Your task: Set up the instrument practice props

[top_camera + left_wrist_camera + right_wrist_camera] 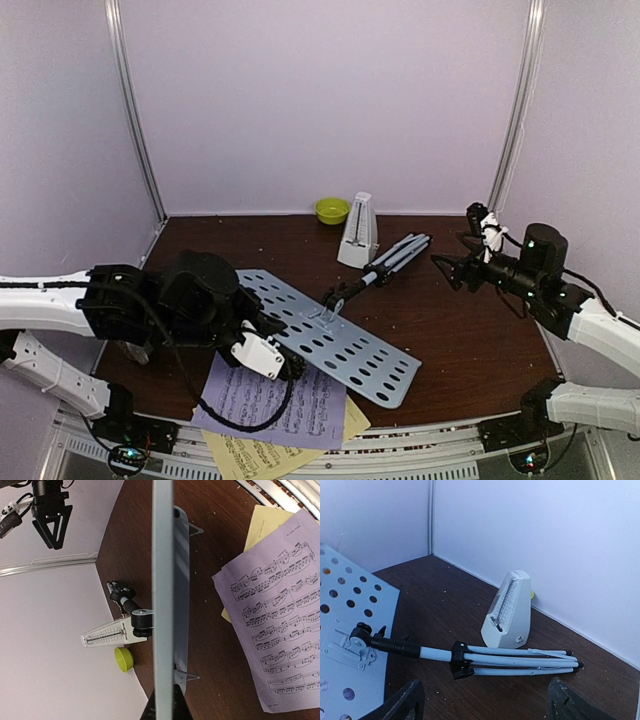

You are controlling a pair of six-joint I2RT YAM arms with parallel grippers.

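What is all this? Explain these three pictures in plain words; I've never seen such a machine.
Two robot arms are bolted to a table. One picture looks down from above and behind them; the other two come from cameras on each wrist. The left gripper is closed on the edge of the perforated music stand, which lies down, tripod folded. The right gripper hangs open, holding nothing. A metronome and a green bowl stand near the back wall. A lavender music page lies over a yellow page at the near edge.
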